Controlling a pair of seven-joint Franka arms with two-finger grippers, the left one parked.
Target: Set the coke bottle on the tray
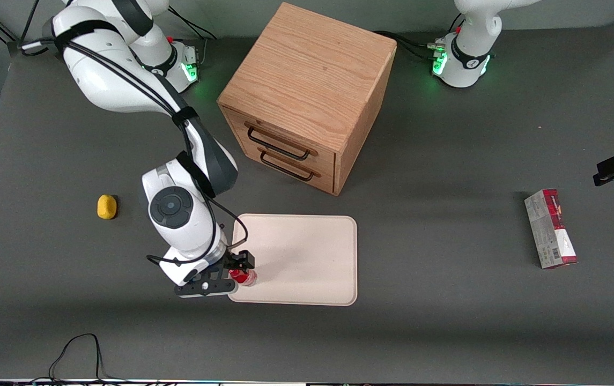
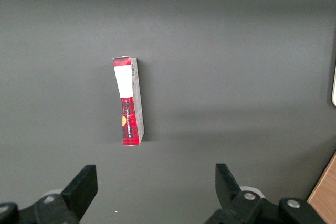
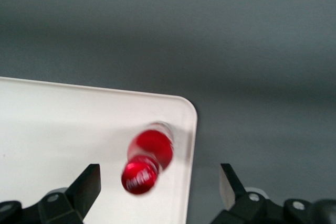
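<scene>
The coke bottle (image 1: pixel 243 276), small and red with a red cap, stands on the cream-white tray (image 1: pixel 307 252) at the tray corner nearest the front camera, toward the working arm's end. In the right wrist view the bottle (image 3: pixel 149 158) shows cap-up, just inside the tray's rounded corner (image 3: pixel 178 108). My gripper (image 1: pixel 238 271) hovers directly above the bottle. Its fingers (image 3: pixel 86 184) are spread wide and touch nothing; the bottle stands free between them (image 3: pixel 160 187).
A wooden two-drawer cabinet (image 1: pixel 307 96) stands farther from the front camera than the tray. A yellow lump (image 1: pixel 106 207) lies toward the working arm's end. A red-and-grey carton (image 1: pixel 550 229) lies toward the parked arm's end, also in the left wrist view (image 2: pixel 129 100).
</scene>
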